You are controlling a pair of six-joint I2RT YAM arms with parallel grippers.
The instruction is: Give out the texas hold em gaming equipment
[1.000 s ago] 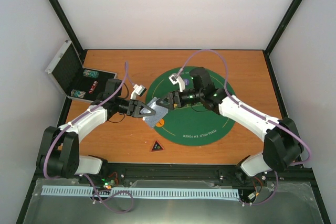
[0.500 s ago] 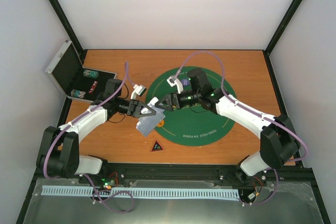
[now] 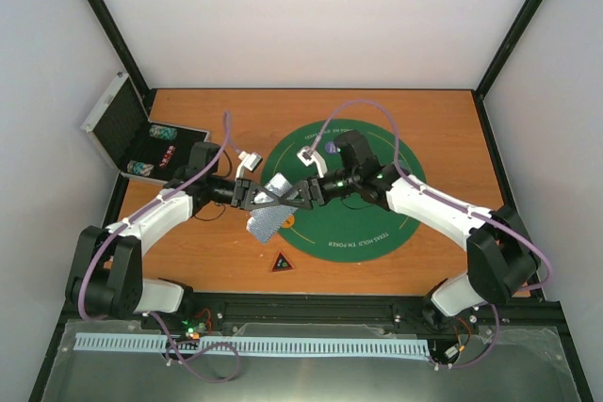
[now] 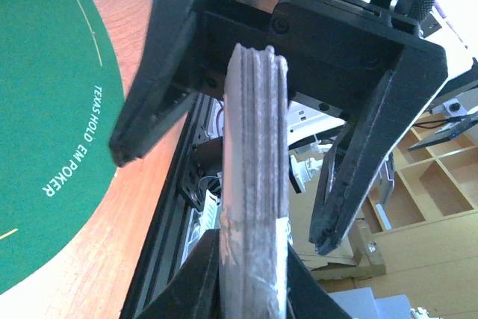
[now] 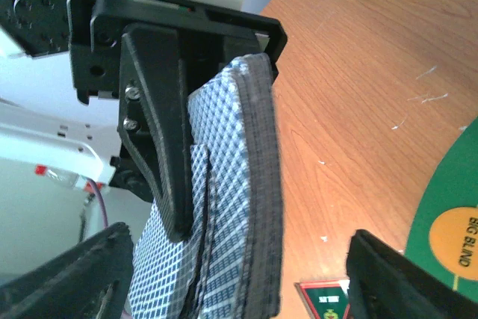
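Observation:
A deck of playing cards (image 3: 267,220) with blue-checked backs hangs above the table's wood, just off the left edge of the green mat (image 3: 367,223). My left gripper (image 3: 256,197) is shut on its upper end. Edge-on in the left wrist view, the deck (image 4: 254,147) stands pinched in my left gripper (image 4: 250,259). My right gripper (image 3: 296,195) faces it, open, one finger on each side of the cards and apart from them. From the right wrist the deck (image 5: 235,207) fills the gap of the right gripper (image 5: 239,252). A dark red-edged triangle (image 3: 281,263) lies on the wood below.
An open silver case (image 3: 115,120) stands at the far left with chip stacks (image 3: 162,132) inside it. The mat carries a yellow "BIG BLIND" spot (image 5: 457,248). Black frame posts rise at the table's back corners.
My right gripper has sunk a little, and its open fingers straddle the deck. The left gripper has closed on the cards, and the deck has shifted slightly left.

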